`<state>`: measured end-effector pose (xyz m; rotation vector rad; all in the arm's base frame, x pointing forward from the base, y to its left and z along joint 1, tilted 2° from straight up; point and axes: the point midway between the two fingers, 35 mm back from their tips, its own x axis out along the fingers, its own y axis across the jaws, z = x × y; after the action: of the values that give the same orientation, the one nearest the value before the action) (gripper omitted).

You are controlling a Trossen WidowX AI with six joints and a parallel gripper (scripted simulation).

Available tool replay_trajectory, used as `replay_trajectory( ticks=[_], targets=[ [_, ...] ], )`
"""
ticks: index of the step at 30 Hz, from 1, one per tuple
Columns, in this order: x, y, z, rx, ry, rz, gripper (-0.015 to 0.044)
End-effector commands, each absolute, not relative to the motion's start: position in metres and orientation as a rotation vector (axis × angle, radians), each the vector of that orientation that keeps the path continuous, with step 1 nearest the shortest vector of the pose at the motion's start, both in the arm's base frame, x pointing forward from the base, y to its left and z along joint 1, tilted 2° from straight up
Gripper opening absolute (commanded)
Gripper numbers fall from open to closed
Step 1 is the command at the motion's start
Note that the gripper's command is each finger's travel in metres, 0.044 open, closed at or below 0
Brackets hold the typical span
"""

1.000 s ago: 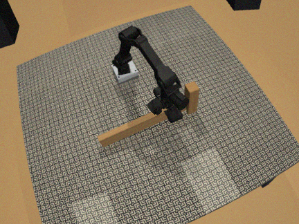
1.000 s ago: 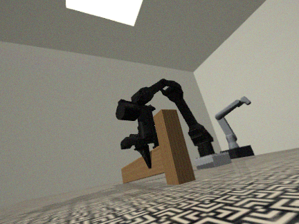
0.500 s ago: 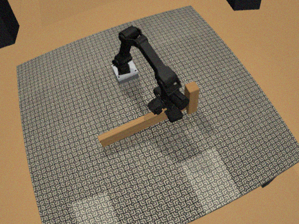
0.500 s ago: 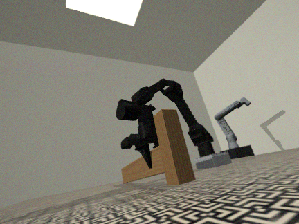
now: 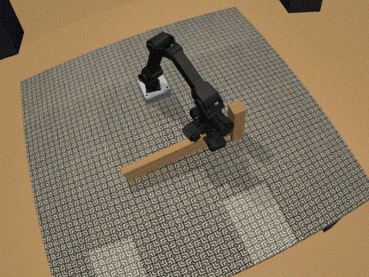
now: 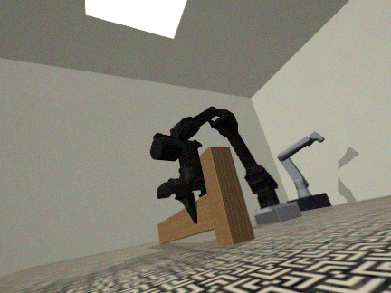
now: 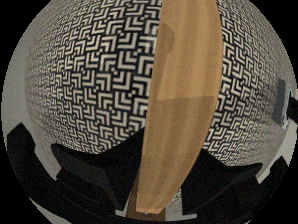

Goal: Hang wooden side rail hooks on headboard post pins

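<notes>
The wooden side rail [image 5: 160,161] [image 6: 178,226] [image 7: 186,75] runs from its far end, on or very near the table, to the headboard post. The post [image 5: 237,122] [image 6: 231,194] stands upright. My gripper [image 5: 204,138] [image 6: 198,212] [image 7: 163,133] is shut on the rail close to its post end, pointing down, one finger on each side. In the exterior view, the rail's near end meets or passes behind the post's edge, raised above the table. The steel hooks, the slot and the pins are hidden in all views, so whether they touch cannot be told.
The arm's pale base [image 5: 155,93] [image 6: 278,214] stands behind the rail and post. The post is right beside the gripper. A grey arm [image 6: 296,167] on a dark block shows farther back in the exterior view. The patterned mat [image 5: 85,214] lies under everything.
</notes>
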<state>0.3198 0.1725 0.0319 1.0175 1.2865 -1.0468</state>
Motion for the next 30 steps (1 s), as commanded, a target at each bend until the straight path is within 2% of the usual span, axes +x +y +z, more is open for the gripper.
replay_trajectory(
  ticks=[1,30],
  targets=[
    [0.3228,0.176,0.0359,1.03,1.281,-1.039,0.0],
    [0.3219,0.1791,0.0344,1.03,1.282,-1.039,0.0]
  ],
)
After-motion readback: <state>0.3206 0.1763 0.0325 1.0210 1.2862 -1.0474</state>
